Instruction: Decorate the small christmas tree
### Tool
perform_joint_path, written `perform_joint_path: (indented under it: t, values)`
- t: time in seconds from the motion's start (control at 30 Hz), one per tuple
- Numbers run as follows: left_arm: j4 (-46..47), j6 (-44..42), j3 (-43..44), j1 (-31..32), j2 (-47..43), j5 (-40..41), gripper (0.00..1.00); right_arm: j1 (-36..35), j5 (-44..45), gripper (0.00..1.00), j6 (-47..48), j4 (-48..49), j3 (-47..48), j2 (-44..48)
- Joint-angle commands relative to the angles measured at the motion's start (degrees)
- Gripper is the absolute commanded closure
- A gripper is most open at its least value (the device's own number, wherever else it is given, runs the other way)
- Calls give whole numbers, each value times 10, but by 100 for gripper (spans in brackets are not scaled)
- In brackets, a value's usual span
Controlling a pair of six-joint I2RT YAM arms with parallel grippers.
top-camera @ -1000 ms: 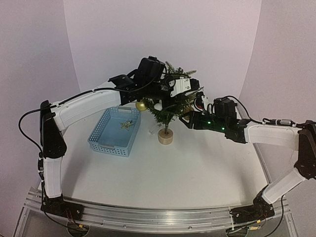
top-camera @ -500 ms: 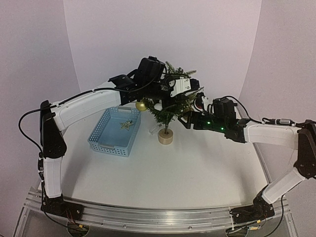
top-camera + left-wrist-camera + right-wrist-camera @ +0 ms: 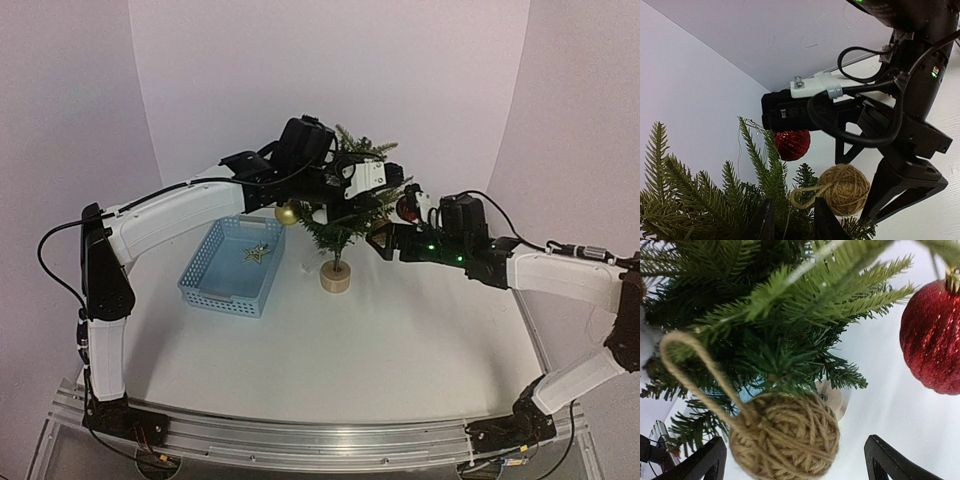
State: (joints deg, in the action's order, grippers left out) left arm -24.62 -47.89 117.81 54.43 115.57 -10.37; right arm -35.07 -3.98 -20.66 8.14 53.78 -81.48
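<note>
The small christmas tree (image 3: pixel 345 215) stands on its pale wooden disc base (image 3: pixel 335 278). A gold bauble (image 3: pixel 287 214) hangs on its left side and a red glitter bauble (image 3: pixel 407 208) on its right. A twine ball (image 3: pixel 842 189) hangs by its loop from a branch; it also shows in the right wrist view (image 3: pixel 785 440). My left gripper (image 3: pixel 792 225) sits in the tree's top branches (image 3: pixel 715 200), its jaws narrowly apart with foliage between them. My right gripper (image 3: pixel 795 465) is open, its fingers either side of the twine ball without touching it.
A blue perforated basket (image 3: pixel 200 285) sits left of the tree with a gold star (image 3: pixel 257 253) inside. The red bauble (image 3: pixel 932 340) hangs close above my right gripper (image 3: pixel 382 240). Curved white backdrop walls stand behind and beside the table.
My right arm has drawn back slightly to the right, away from the tree, so the red bauble shows. The left arm has stayed in place.
</note>
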Motion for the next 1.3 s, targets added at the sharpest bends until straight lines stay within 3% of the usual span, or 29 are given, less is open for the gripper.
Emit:
perform_joint_path:
  t: [0.0,0.53,0.6,0.8,1.0,1.27]
  values:
    - [-16,12,35,1,-40,-22,73,-3,7,4,25,-36,27,37]
    - [-85,50,113,1,-76,-37,67,-3,10,3,60,-147,39,121]
    - [-99,62,121,1,-86,-38,63,-3,8,3,62,-156,45,127]
    - [-141,114,174,-19,-117,-35,38,-3,9,3,63,-174,54,165]
    - [-148,204,173,-135,-153,-54,21,-3,34,2,61,-179,57,211]
    - [-133,356,46,-330,-168,-97,14,-3,65,2,58,-192,76,222]
